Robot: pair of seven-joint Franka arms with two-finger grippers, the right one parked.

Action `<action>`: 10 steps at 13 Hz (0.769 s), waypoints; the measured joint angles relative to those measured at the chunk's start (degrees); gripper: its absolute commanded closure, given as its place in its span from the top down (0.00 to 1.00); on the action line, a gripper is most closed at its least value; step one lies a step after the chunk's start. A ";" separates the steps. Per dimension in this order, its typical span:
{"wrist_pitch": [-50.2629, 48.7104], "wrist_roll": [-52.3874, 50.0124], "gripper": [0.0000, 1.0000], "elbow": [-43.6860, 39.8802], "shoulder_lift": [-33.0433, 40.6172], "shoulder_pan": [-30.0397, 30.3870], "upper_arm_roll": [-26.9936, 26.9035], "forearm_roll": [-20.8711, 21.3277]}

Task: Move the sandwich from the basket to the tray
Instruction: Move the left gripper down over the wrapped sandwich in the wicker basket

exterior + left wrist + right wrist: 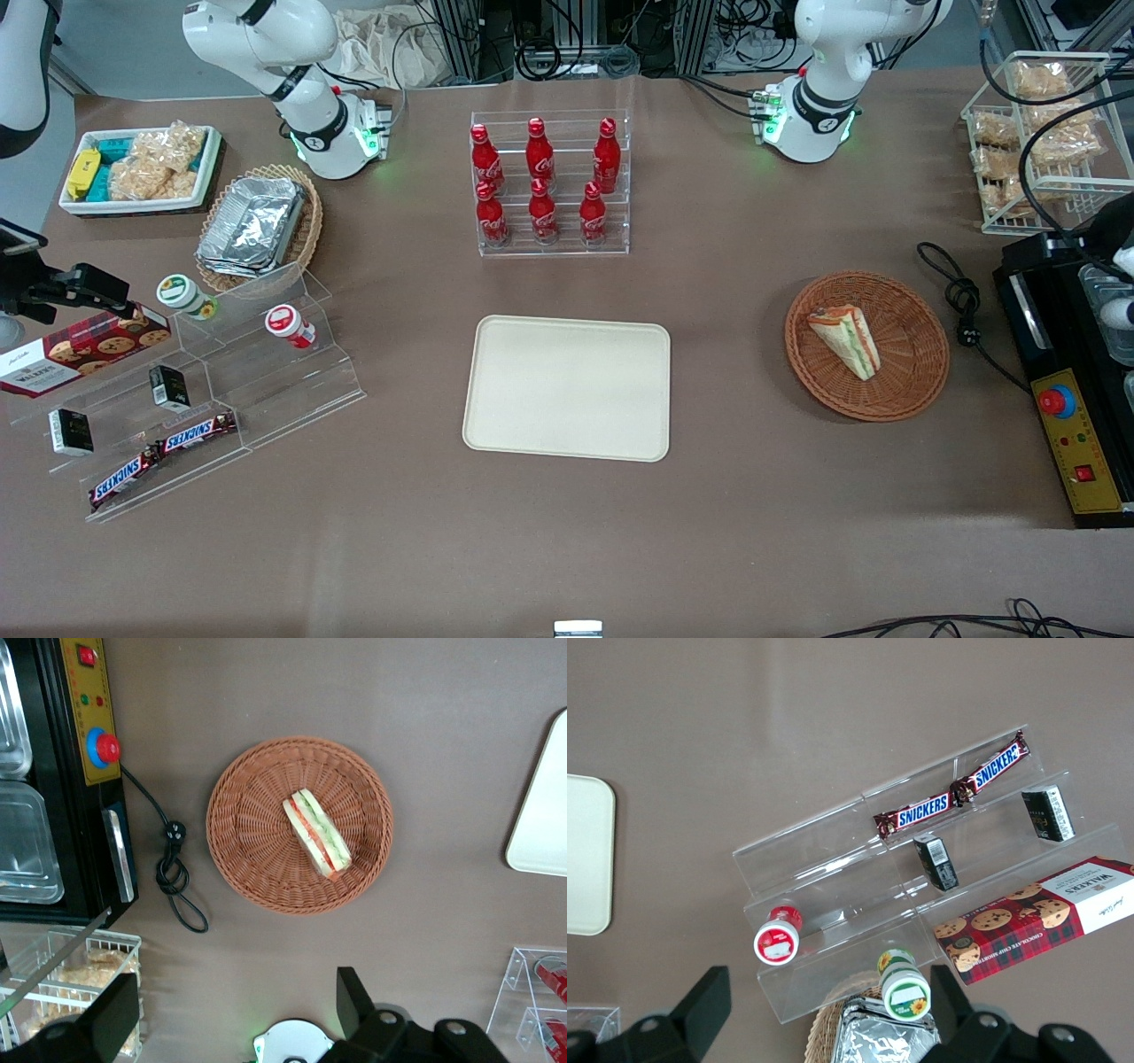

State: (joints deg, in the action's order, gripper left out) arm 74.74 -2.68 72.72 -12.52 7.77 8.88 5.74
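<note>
- Task status: nothing accomplished as yet. The small triangular wedge sandwich of pale bread with green and orange-red filling [846, 338] lies in the round, shallow, reddish-brown woven wicker basket [912, 390]. The flat rectangular cream-beige plastic tray with rounded corners [567, 387] carries nothing.
- Remaining work, as judged: descent to the sandwich, grasp, lift, carry to the tray, release. That is the whole sequence.
- Sandwich position: it lies on its side near the basket's middle, its layered cut face showing in the wrist view, its long edge running slantwise across the weave. It touches only the basket floor; no other item shares the basket.
- Gripper: the left arm's two-finger gripper [237, 1012] hangs high above the table, clear of everything. Its two dark fingers [354, 997] stand wide apart with nothing between them.
- Relation of sandwich to gripper: the sandwich is well below the fingers and offset from the gap between them, so the gripper is not yet centred over it. A sideways correction as well as a descent appears necessary.
- Layout: basket and tray sit well apart on the brown table [726, 532], the basket toward the working arm's end.
- Nearby item: a black coiled cable with plug [173, 873] lies on the table just beside the basket, not touching it.
</note>
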 measured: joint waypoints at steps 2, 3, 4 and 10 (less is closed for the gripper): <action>0.20 -0.32 0.99 0.92 -0.06 0.09 -0.09 0.00; 1.31 -0.37 0.99 2.21 -0.05 0.14 -0.16 -0.01; 4.47 -0.44 0.99 4.79 0.09 0.17 -0.26 -0.01; 28.75 -9.71 0.99 31.97 3.63 0.17 -0.35 -0.04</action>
State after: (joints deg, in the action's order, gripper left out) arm 103.49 -12.39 104.70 -8.89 7.95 8.54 5.71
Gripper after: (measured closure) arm 0.004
